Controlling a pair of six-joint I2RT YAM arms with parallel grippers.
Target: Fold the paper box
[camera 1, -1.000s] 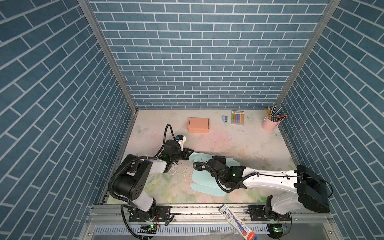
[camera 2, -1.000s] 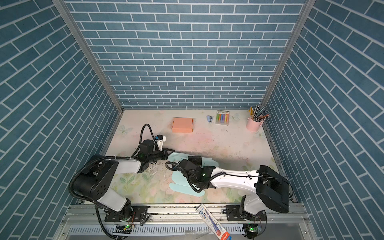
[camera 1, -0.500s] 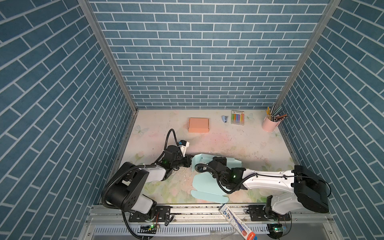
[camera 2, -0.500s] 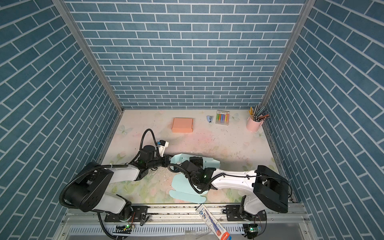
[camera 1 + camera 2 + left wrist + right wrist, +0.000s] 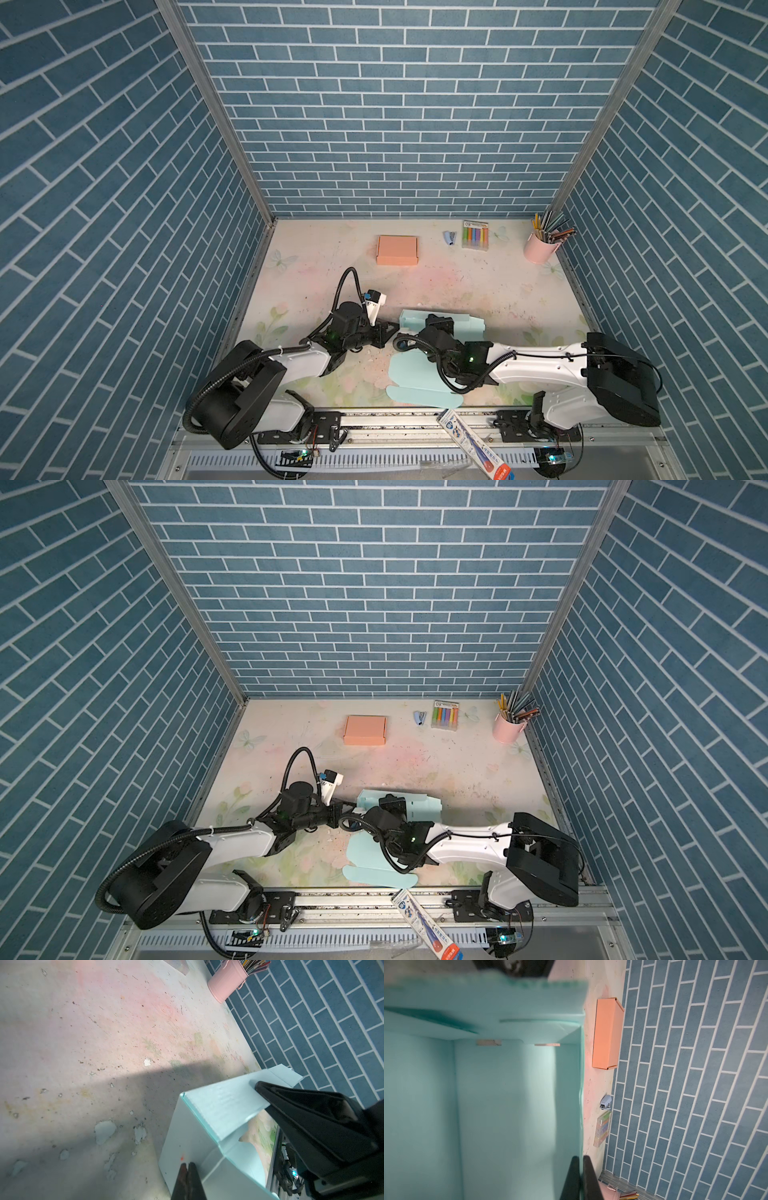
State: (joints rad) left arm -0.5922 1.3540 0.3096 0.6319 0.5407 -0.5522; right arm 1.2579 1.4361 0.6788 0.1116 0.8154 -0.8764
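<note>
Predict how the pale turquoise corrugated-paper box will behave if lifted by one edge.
The pale turquoise corrugated-paper box would probably hinge at its creases: one wall stands while other panels lie flat. It looks light, being thin hollow sheet. The fluted edge suggests each panel stays fairly stiff.

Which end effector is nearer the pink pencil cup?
Right. The right end effector touches the paper box, toward the pink cup; the left end effector is beyond it, at the box's corner.
</note>
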